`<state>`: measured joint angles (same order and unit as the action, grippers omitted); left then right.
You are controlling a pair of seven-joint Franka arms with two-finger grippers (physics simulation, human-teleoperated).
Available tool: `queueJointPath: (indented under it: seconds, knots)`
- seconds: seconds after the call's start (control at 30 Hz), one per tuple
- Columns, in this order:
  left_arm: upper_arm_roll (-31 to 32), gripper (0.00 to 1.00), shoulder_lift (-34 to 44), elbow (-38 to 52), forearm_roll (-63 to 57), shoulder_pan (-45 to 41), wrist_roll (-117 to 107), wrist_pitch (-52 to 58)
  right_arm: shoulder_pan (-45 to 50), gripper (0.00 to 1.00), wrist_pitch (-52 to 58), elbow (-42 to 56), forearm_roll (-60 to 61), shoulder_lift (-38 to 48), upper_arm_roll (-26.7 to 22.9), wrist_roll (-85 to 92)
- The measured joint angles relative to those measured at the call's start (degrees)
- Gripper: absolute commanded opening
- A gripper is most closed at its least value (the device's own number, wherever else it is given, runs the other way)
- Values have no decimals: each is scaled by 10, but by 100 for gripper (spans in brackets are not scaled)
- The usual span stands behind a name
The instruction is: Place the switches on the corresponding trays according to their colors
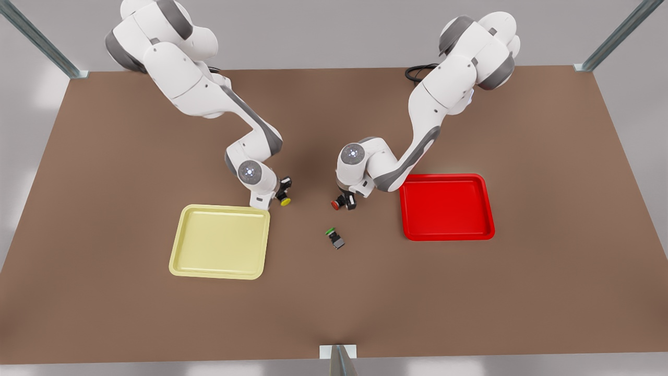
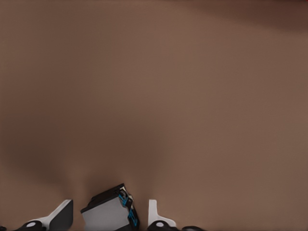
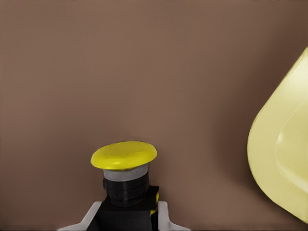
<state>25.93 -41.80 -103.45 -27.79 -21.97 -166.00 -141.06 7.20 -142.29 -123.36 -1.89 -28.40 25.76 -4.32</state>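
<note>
- The green switch (image 1: 334, 237) is lying on its side on the brown table (image 1: 104, 156), nearest the camera in the front view, between the two trays and apart from both grippers.
- The yellow tray (image 1: 180, 261) is sitting flat on the table at the front view's left, and the red tray (image 1: 485, 209) is sitting flat at the front view's right; neither is holding a switch.
- The right gripper (image 1: 280, 192) is hanging just past the far right corner of the yellow tray. Its fingers (image 3: 163, 214) are closing narrowly around the dark body of the yellow switch (image 3: 124, 175), pressing on both sides, with the yellow cap sticking out beyond the fingertips. In the right wrist view the tray's rounded corner (image 3: 269, 144) is showing near the switch but not touching it.
- The left gripper (image 1: 346, 200) is hanging between the middle of the table and the red tray. Its fingers (image 2: 155, 214) are standing slightly apart, flanking the blocky body of the red switch (image 1: 340, 202), which is sitting tilted between them; whether the pads are pressing on it I cannot tell. The red cap is pointing toward the front view's left.
</note>
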Motion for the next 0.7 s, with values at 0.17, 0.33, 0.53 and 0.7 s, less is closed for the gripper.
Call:
queueJointPath:
  seconds: [0.17, 0.33, 0.53, 0.7]
  knots:
    - [0, 59, 0, 0, 0, 0, 0, 0, 0, 50, -1, 0, 5, 7, 0, 1]
    - [0, 56, -1, 0, 0, 0, 0, 0, -47, 51, 42, 8, 9, 46, 14, 27]
    - [0, 48, -1, 0, 4, 0, 0, 1, -140, 51, 180, 117, -2, 42, 20, 197]
    - [-3, 48, 12, 0, 15, 2, 0, 5, -142, 85, 187, 172, -8, -1, -80, 349]
